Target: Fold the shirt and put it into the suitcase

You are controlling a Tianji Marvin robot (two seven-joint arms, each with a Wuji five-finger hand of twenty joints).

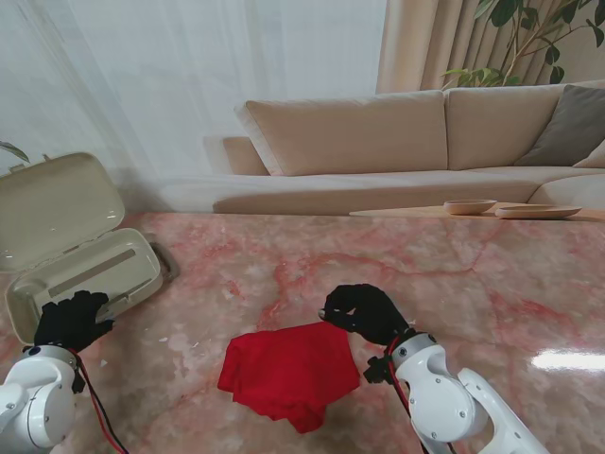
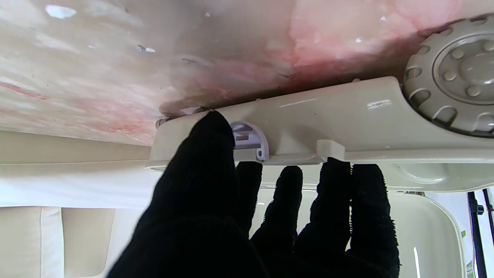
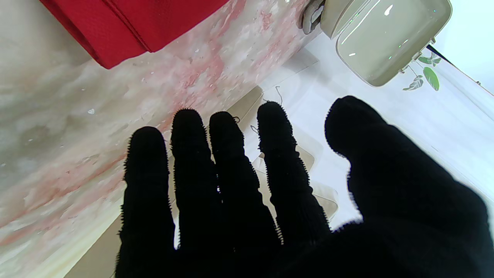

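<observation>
Red shirt: lies loosely folded in a rumpled bundle on the pink-veined marble worktop, near edge of worktop, roughly centre. In the right wrist view the shirt shows a doubled hem edge, flat on the stone.

Right hand, black glove: just beside the shirt's far right corner; whether it touches the cloth, cannot tell from the stand view. Right wrist view shows fingers extended and slightly apart, thumb off to the side, nothing held.

Suitcase, beige hard shell: well left of the shirt, lid raised, interior open. Wheel visible in the left wrist view.

Left hand, black glove: at the suitcase's near rim, left of the shirt and well apart from it. Fingers straight, over the inside of the shell edge, thumb outside it, not closed on it
</observation>
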